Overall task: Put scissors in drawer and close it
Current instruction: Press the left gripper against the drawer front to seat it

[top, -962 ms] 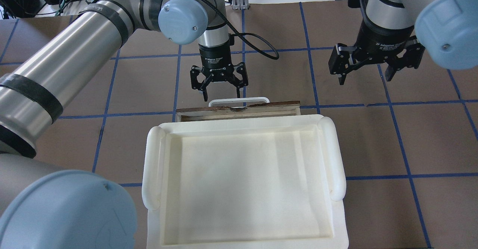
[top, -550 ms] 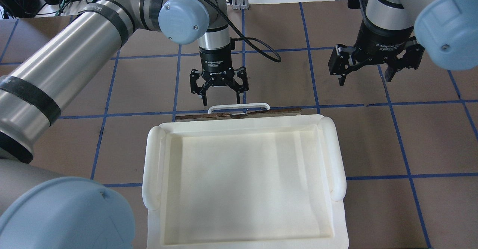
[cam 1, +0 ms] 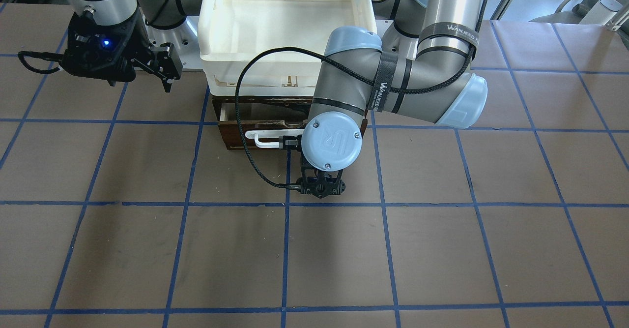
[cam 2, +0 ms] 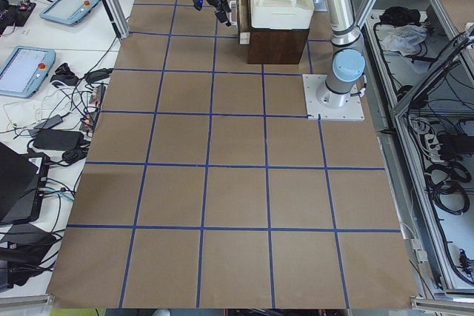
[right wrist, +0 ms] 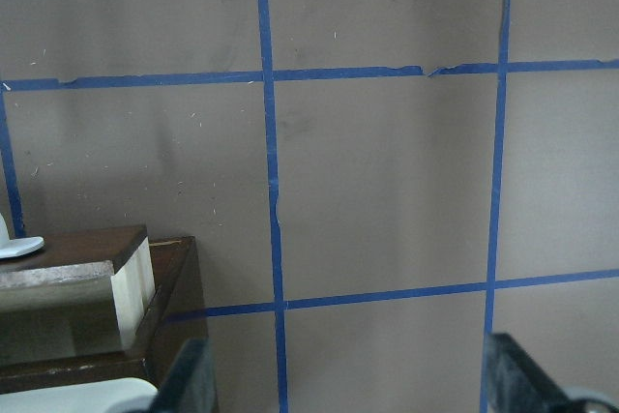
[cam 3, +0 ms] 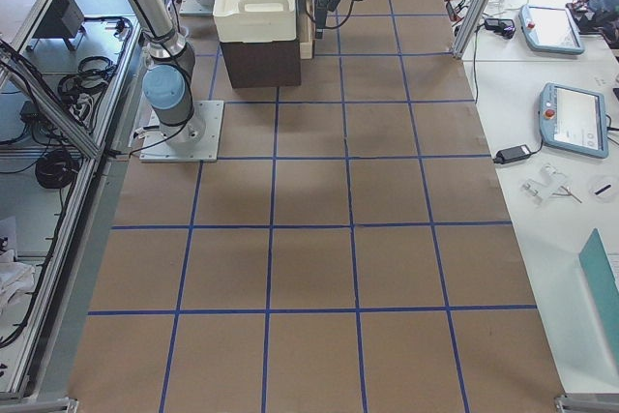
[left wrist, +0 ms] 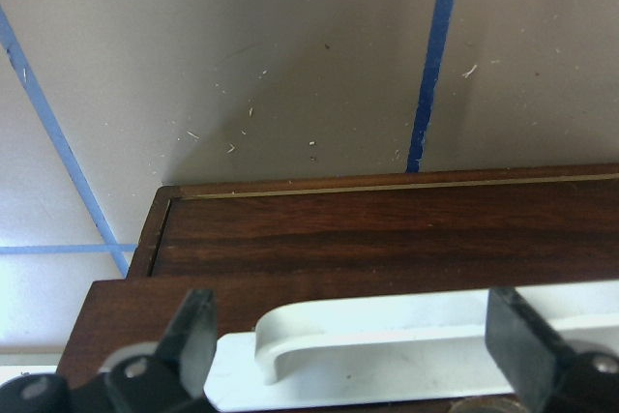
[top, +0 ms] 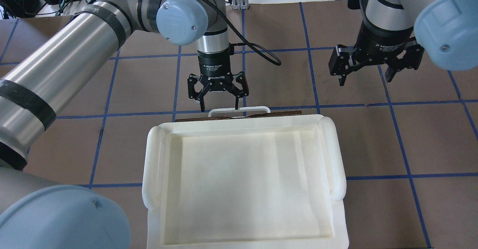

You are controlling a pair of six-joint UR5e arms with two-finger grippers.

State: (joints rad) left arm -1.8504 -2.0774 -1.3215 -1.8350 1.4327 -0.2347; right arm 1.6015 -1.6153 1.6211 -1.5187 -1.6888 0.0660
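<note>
The dark brown drawer [top: 283,112] is pushed almost fully under the cream tray; only a thin strip of its front edge shows. In the front-facing view the drawer [cam 1: 233,134] still stands slightly out of its cabinet. Its white bar handle [top: 239,110] shows in the left wrist view [left wrist: 406,331] too. My left gripper [top: 219,108] is open, fingers down, one end of the handle between them [left wrist: 353,360]. My right gripper [top: 366,79] is open and empty, hanging above the table to the drawer's right. The scissors are not in view.
A cream-white plastic tray [top: 338,155] sits on top of the dark cabinet [cam 3: 259,63] that holds the drawer. Brown table surface with blue tape lines [top: 388,103] lies around it. The right wrist view shows the drawer's pale side [right wrist: 131,287] jutting from the cabinet.
The drawer has slid in under the tray; its pale interior strip no longer shows. My left gripper moved with it toward the tray. The right arm has not moved.
</note>
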